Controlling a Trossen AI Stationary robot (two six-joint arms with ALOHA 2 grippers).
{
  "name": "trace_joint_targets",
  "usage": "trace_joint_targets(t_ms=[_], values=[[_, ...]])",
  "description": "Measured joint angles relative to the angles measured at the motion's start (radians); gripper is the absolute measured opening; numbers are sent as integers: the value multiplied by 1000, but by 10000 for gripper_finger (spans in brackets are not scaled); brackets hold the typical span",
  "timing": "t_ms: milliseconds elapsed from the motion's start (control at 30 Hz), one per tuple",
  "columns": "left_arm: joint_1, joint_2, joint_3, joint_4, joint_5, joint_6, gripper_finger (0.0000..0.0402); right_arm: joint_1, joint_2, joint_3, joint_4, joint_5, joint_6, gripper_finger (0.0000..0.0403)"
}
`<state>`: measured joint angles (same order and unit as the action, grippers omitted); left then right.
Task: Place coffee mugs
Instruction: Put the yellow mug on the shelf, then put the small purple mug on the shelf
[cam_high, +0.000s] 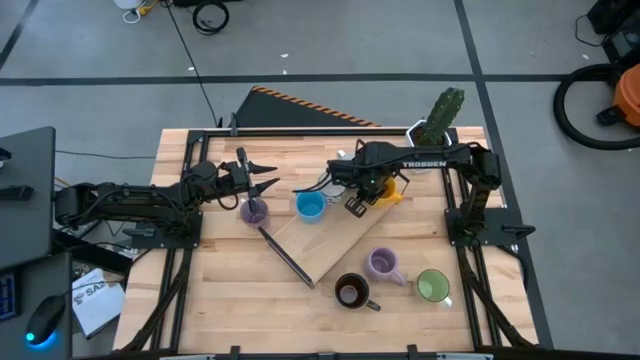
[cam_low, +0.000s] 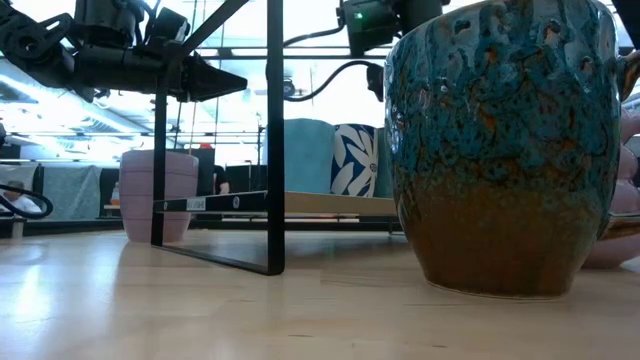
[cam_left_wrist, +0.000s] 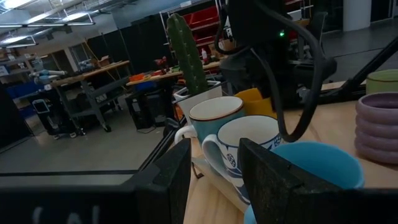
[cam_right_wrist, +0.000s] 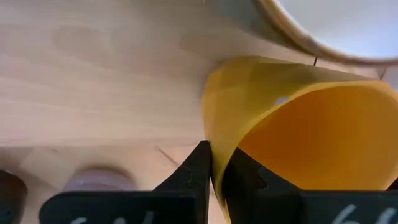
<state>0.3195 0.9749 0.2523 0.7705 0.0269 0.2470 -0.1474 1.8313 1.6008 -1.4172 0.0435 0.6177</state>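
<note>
Pale wooden surface framed by black rails, standing on a grey floor crossed by dark lines. A slanted wooden board at centre. Right gripper with jaws pinched narrow on the rim of the yellow mug, above the board's far end. Left gripper hanging with jaws parted, empty, over a lavender mug, just beside the blue mug. Dark brown mug, another lavender mug and green mug near the front right. Cactus at the far right corner. Workbenches and red shelving in the room beyond.
</note>
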Motion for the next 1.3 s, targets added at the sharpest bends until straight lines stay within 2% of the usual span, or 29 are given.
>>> trace_joint_targets(t_ms=[767, 1300], values=[[0, 0, 0, -1, 0, 0, 141, -1, -1, 1, 17, -11, 9, 99], [0, 0, 0, -7, 0, 0, 141, 25, -2, 163, -149, 5, -9, 103]])
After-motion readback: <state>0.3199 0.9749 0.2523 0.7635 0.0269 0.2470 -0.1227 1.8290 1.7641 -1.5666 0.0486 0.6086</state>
